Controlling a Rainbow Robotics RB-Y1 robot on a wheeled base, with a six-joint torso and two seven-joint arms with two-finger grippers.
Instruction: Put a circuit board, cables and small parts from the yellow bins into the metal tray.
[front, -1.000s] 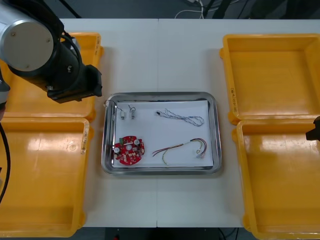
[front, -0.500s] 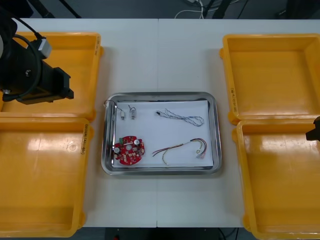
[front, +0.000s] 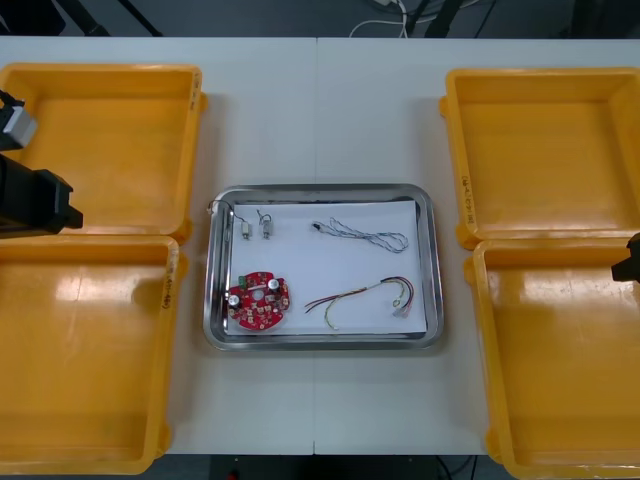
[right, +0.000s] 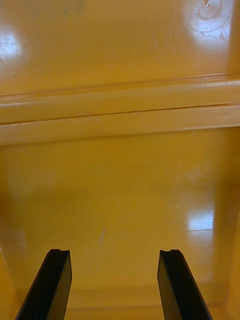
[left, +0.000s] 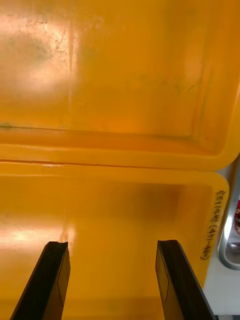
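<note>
Trouble is most likely lying in a needless reach. The metal tray (front: 432, 260), sitting at the middle of the surface (front: 320, 120), is already carrying the round red circuit board (front: 258, 299) in its near-left corner. Two small metal parts (front: 242, 228) are lying beyond the board, with a twisted cable (front: 365, 236) towards the far-right corner and a red and yellow cable (front: 365, 293) nearer. The yellow bins (front: 110, 140) along the surface's left and right edges are looking bare, so I am judging the load complete. An arm reaching in now would be risking dragging a loose cable over the rim or nudging the tray askew.

The left end effector (left: 111, 245) is hanging at the surface's left edge, close to the ridge where the two left bins are meeting, its fingers spread wide and gripping nothing. The right end effector (right: 114, 252) is waiting at the right edge near the matching ridge, likewise wide apart and empty. Dropping either one could be catching a finger on those rims and shifting a bin.

Dark handwriting (left: 212, 225) is running along the rim of the near-left bin beside the tray. It may be numbers in brackets, but I am not managing to read it. A similar mark (front: 467, 188) is showing on the far-right bin's rim.
</note>
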